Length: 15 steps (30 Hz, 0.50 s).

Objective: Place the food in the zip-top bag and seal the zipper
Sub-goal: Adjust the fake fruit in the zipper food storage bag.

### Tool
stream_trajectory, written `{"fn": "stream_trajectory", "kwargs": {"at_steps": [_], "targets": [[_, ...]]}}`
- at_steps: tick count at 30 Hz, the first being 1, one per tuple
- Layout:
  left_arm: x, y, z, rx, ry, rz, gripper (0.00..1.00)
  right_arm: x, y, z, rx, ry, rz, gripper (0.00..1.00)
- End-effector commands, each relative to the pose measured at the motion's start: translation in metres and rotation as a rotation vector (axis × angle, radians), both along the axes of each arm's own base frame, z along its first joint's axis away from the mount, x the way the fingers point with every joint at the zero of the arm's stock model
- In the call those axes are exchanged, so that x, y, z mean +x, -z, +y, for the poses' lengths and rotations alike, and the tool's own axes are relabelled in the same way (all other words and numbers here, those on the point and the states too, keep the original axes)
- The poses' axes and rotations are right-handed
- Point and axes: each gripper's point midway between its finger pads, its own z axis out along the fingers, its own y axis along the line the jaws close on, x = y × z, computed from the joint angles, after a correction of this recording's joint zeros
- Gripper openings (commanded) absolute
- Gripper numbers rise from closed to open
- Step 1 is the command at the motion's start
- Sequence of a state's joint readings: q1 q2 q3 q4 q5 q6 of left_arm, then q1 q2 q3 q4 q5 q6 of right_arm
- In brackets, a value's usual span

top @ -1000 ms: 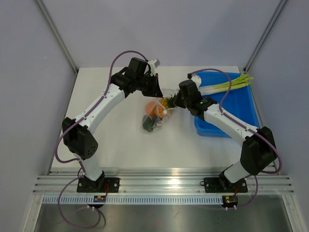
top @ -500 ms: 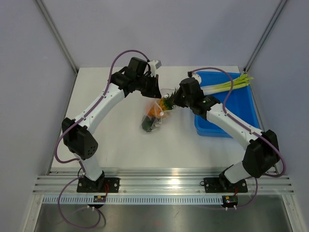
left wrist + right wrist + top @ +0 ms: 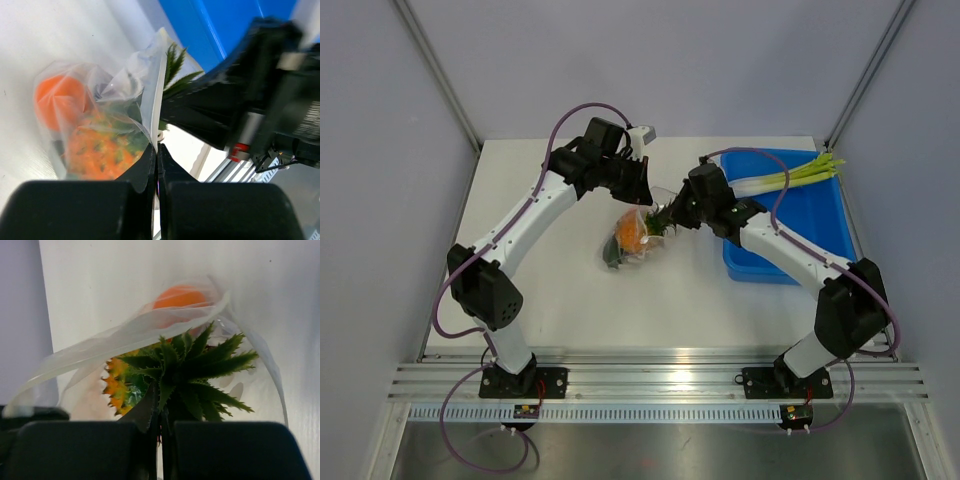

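Observation:
The clear zip-top bag (image 3: 625, 240) lies mid-table with its mouth toward the right. My left gripper (image 3: 642, 190) is shut on the bag's upper mouth edge (image 3: 152, 100) and holds it up. My right gripper (image 3: 670, 217) is shut on the green leaves (image 3: 195, 370) of the orange pineapple (image 3: 100, 152); its body sits inside the bag mouth and the leaves stick out. A small orange piece (image 3: 179, 296) and a dark piece (image 3: 610, 256) lie deeper in the bag. The zipper strip is too faint to make out.
A blue plastic bin (image 3: 800, 215) stands at the right, behind my right arm, with long pale-green stalks (image 3: 790, 177) lying across its far end. Grey walls close the table at the back and sides.
My right gripper has pushed the pineapple leftward into the bag mouth. The bag has slid a little to the left and spread out. My left gripper has kept its hold on the bag edge.

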<state>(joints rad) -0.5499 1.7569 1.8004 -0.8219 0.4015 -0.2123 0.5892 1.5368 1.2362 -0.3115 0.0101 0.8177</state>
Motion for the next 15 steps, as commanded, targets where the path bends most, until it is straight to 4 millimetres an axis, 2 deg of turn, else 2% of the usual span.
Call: {"fn": "stream_trajectory", "kwargs": {"at_steps": [1,2,6,11,12,14,15], "targets": [[0.003,-0.020,-0.014,-0.068,0.055,-0.045,0.00,-0.006,0.028,0.018,0.036,-0.051,0.079,0.00],[0.003,-0.021,-0.014,-0.071,0.056,-0.048,0.00,-0.007,0.038,0.018,0.027,-0.054,0.099,0.00],[0.002,-0.022,-0.014,-0.074,0.061,-0.049,0.00,-0.006,0.057,0.014,-0.017,-0.046,0.122,0.00],[0.002,-0.020,-0.012,-0.062,0.058,-0.053,0.00,-0.007,0.063,0.014,-0.045,-0.064,0.132,0.00],[0.003,-0.018,-0.011,-0.055,0.053,-0.054,0.00,-0.007,0.063,0.014,-0.051,-0.072,0.128,0.04],[0.002,-0.016,-0.009,-0.047,0.049,-0.051,0.00,-0.008,0.053,0.014,-0.049,-0.088,0.108,0.27],[0.003,-0.017,-0.008,-0.044,0.045,-0.057,0.00,-0.007,0.048,0.013,-0.053,-0.092,0.093,0.34]]}}
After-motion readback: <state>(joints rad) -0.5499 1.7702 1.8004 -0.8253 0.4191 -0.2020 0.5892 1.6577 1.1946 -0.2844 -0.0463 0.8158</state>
